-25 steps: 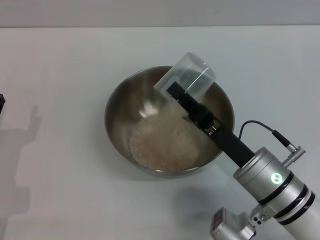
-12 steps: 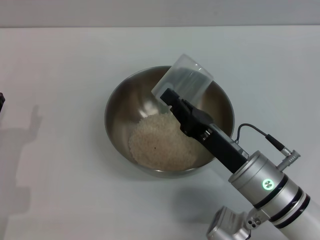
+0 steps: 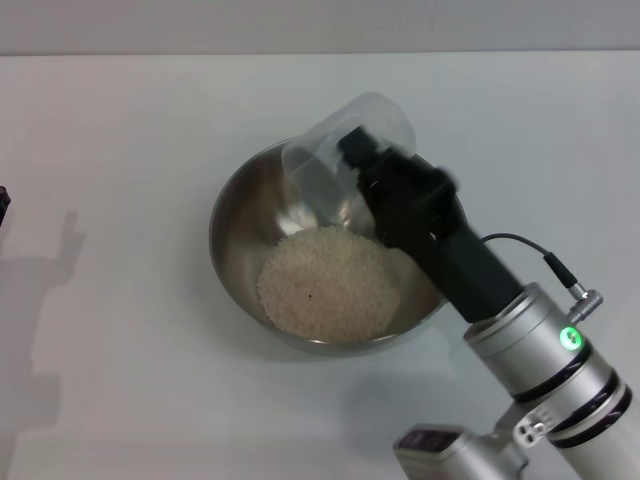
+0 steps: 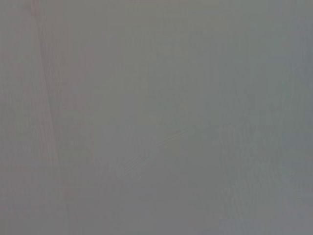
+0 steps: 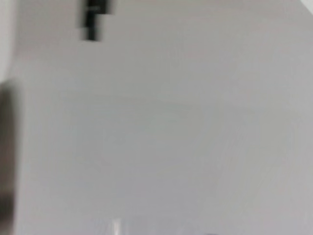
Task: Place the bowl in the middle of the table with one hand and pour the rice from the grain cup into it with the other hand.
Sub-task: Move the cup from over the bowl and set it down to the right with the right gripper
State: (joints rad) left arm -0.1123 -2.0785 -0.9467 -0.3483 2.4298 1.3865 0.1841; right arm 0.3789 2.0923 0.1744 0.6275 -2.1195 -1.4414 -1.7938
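Note:
The steel bowl (image 3: pixel 240 215) sits in the middle of the white table (image 3: pixel 120 130), with a heap of rice (image 3: pixel 325 280) in its bottom. Above the bowl's far rim my right gripper (image 3: pixel 362 160) holds the clear grain cup (image 3: pixel 335 155), tipped on its side with its mouth toward the left; no rice shows inside it. The black gripper body covers the bowl's right wall. Only a dark sliver of my left gripper (image 3: pixel 3 205) shows at the left edge of the head view. The left wrist view is plain grey.
Bare white tabletop lies all around the bowl, with a soft arm shadow (image 3: pixel 50 270) at the left. In the right wrist view there is pale surface and a small dark shape (image 5: pixel 93 19) far off.
The right gripper has rotated and lifted the cup, turning its mouth from down into the bowl toward the left. The stream of rice has stopped and the heap has settled.

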